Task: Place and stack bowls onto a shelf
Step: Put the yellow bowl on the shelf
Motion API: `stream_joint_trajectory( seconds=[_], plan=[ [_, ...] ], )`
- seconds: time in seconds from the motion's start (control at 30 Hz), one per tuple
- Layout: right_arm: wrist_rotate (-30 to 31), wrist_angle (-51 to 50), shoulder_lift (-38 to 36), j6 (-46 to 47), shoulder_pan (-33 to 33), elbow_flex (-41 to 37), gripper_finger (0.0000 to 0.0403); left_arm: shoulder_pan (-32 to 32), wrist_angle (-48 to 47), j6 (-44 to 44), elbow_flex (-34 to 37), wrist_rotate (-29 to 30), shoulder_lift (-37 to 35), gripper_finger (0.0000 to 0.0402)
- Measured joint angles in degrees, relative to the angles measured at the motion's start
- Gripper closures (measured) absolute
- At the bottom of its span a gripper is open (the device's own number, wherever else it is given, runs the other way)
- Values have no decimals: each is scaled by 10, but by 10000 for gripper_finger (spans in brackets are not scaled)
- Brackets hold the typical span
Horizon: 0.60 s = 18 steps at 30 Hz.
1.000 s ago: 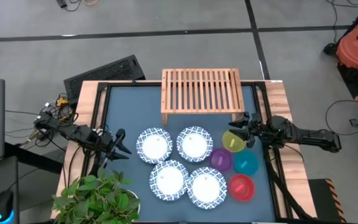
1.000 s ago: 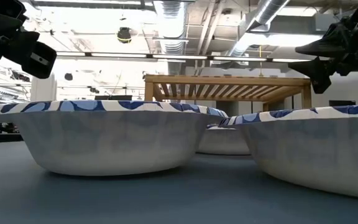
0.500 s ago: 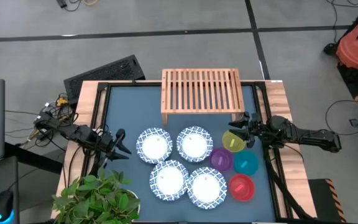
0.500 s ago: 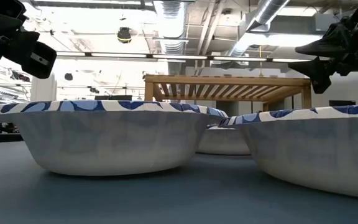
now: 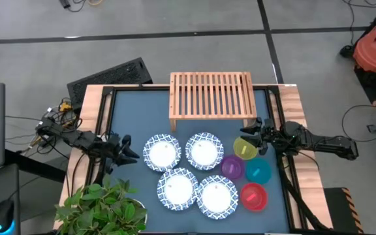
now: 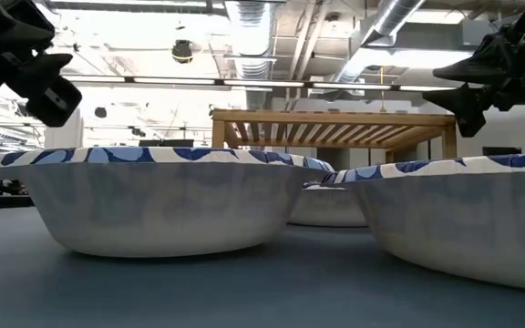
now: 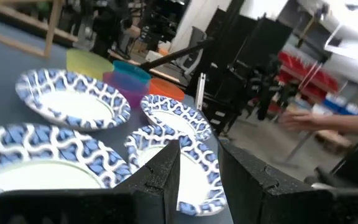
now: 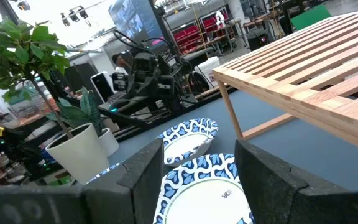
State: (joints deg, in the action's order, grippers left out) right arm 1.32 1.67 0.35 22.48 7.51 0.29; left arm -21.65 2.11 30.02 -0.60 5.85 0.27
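Several wide blue-and-white bowls (image 5: 162, 152) (image 5: 204, 151) (image 5: 178, 188) stand rim up on the dark table top. To their right stand the small yellow (image 5: 245, 147), purple (image 5: 232, 167), teal (image 5: 258, 172) and red (image 5: 254, 196) bowls. The light-wood slatted shelf (image 5: 211, 98) stands on its legs at the far edge, with nothing on it. My left gripper (image 5: 126, 154) (image 7: 197, 146) hovers level at the table's left, open, pointing at the wide bowls. My right gripper (image 5: 253, 134) (image 8: 197, 149) hovers level at the right, open, just beyond the yellow bowl.
A potted plant (image 5: 100, 205) stands at the near left corner, close under my left arm. A black ribbed mat (image 5: 109, 75) lies off the table's far left corner. An orange vacuum (image 5: 374, 49) stands on the floor at the far right.
My left gripper has rolled about its own pointing line while staying in place; in the low view its fingers now sit tilted. The bowls and my right arm have kept still.
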Motion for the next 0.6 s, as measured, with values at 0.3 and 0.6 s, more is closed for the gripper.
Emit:
stream_joint_trajectory(
  seconds=[0.3, 0.6],
  plan=[
    [0, 0, 0, 0, 0, 0, 180, 0, 15, 136, 0, 50, 0, 308],
    [0, 0, 0, 0, 0, 0, 180, 0, 21, 224, 0, 181, 0, 308]
  ],
)
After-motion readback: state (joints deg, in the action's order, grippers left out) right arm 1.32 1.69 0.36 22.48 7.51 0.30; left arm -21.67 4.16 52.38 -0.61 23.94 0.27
